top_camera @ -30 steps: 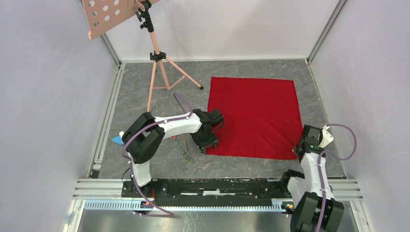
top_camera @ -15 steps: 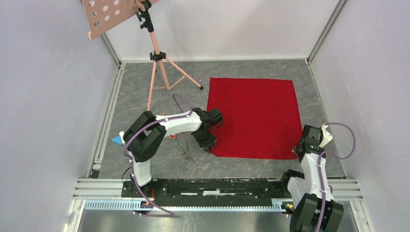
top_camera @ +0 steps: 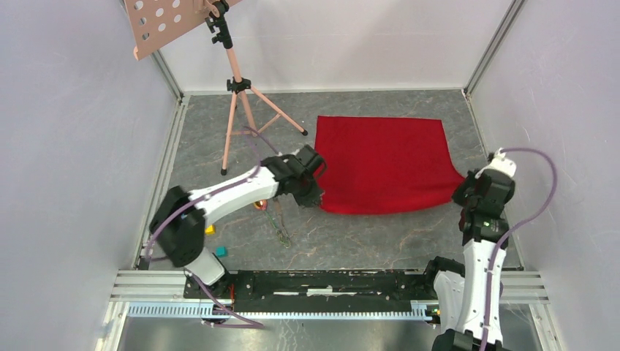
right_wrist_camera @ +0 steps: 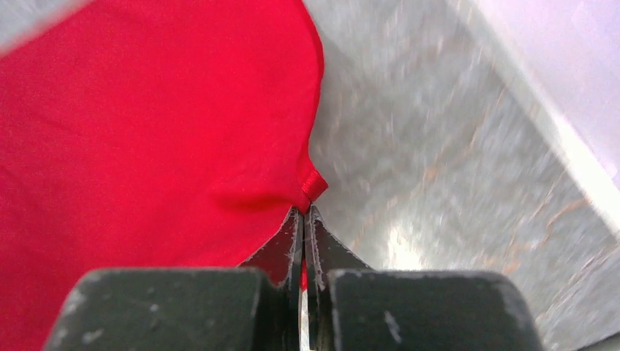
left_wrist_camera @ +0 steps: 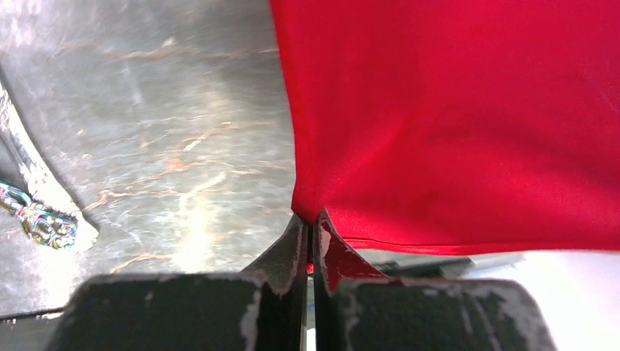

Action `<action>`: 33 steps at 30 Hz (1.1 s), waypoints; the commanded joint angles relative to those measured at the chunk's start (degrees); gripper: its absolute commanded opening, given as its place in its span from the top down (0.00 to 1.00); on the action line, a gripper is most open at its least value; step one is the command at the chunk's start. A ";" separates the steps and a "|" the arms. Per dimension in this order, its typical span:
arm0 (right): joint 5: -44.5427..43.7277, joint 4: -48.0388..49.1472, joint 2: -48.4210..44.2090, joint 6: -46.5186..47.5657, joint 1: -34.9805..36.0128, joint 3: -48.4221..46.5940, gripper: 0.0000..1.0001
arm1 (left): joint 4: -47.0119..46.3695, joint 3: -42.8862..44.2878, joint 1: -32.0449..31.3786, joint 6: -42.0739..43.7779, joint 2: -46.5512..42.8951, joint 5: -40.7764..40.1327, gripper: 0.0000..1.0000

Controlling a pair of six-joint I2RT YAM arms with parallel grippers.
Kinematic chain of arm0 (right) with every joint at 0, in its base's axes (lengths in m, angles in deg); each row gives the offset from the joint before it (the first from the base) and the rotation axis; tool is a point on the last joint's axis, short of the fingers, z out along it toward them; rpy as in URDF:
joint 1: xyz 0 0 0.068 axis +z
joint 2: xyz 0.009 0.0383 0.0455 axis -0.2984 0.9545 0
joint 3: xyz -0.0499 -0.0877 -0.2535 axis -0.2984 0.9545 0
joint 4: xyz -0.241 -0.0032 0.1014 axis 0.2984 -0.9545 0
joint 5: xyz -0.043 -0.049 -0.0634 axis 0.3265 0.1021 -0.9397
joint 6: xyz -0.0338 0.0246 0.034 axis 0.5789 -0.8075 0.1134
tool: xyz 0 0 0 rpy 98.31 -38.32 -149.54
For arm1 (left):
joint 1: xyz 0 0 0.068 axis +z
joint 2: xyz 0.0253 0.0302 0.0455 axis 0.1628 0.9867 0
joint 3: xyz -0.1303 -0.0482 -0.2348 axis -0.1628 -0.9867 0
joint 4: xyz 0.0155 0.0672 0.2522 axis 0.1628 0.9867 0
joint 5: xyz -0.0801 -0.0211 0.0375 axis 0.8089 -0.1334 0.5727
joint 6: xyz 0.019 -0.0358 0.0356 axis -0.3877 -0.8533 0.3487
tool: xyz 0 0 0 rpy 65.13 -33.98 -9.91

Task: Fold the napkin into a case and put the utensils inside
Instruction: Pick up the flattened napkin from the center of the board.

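Both near corners of the napkin (top_camera: 384,161) are pinched, left gripper (left_wrist_camera: 311,219) and right gripper (right_wrist_camera: 303,210) each clamped shut on one (hem shows between the fingers (left_wrist_camera: 289,256)). It lies right of centre on the table (top_camera: 351,241), near edge raised; the two-corner hold presumably keeps the fold line straight.

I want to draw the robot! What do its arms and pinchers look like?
The left arm and right arm have white tube parts joined by chunky black joints. A thin purple cable loops along each arm. The left gripper and right gripper have black fingers, scuffed whitish at the edges, narrowing to thin tips.
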 commanded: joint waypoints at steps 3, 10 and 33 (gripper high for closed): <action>2.40 -1.41 -2.49 4.67 -0.13 -19.84 1.00 | -9.39 6.12 1.44 18.48 -19.21 -0.75 0.97; 7.95 -8.70 -2.58 2.35 -0.15 -44.08 1.00 | -14.01 21.66 1.22 31.20 -28.76 11.25 0.90; 16.00 27.78 17.07 -4.41 -0.11 -21.18 1.00 | -21.18 27.33 11.66 30.81 -8.06 -15.39 0.90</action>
